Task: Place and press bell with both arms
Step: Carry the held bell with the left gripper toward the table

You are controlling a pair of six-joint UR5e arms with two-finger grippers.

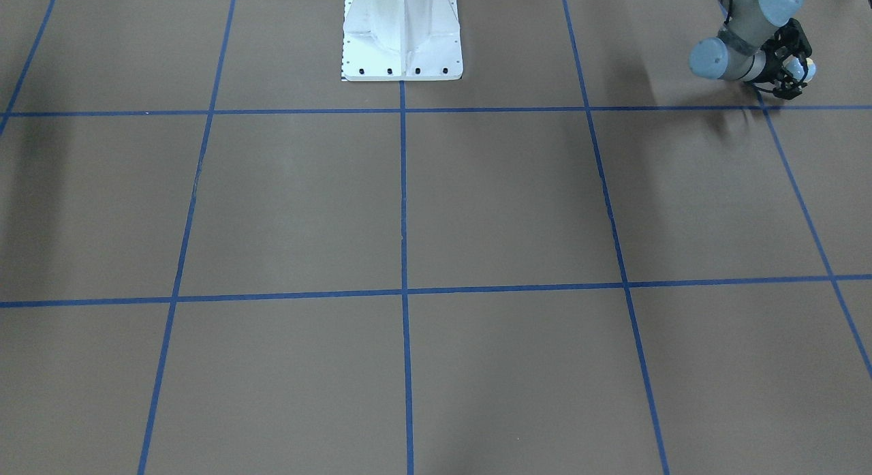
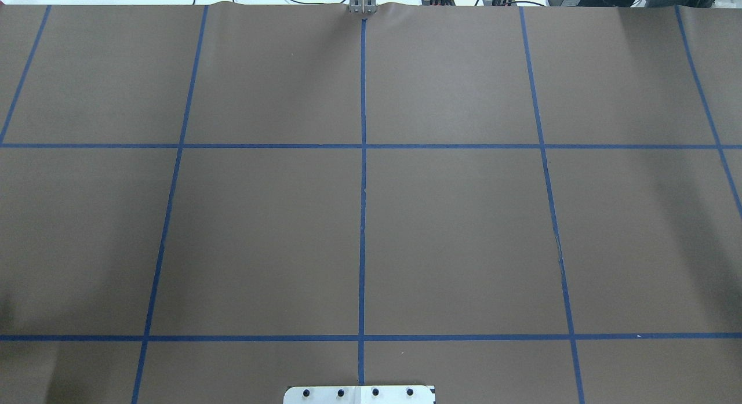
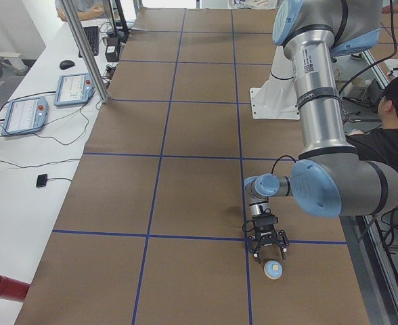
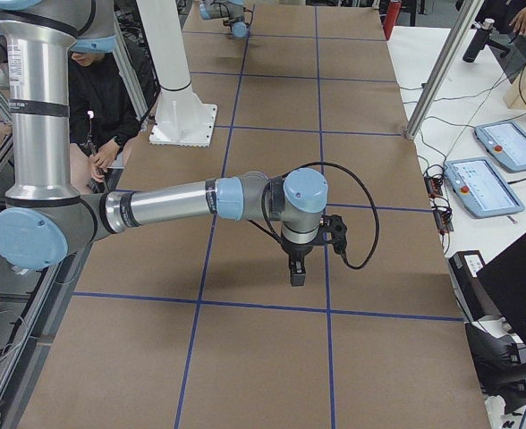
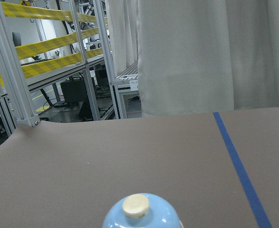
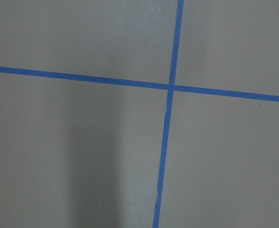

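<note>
The light-blue bell (image 3: 273, 269) with a cream button stands on the brown table near the robot-side edge, at the robot's left end. My left gripper (image 3: 269, 254) hangs low just above and behind it with its fingers spread open. The bell is just ahead of the gripper's fingertips; I cannot tell whether they touch. The left wrist view shows the bell's dome (image 5: 142, 213) close at the bottom edge. My right gripper (image 4: 297, 279) points down above the table at the other end; I cannot tell whether it is open or shut. It holds nothing.
The white bolted pedestal (image 1: 402, 39) stands at the robot side's middle. Blue tape lines grid the brown table (image 2: 464, 236). An operator (image 3: 395, 135) sits by the robot side. Teach pendants (image 3: 23, 115), a metal post (image 3: 84, 47) and a red cylinder (image 3: 3, 288) stand on the white side bench.
</note>
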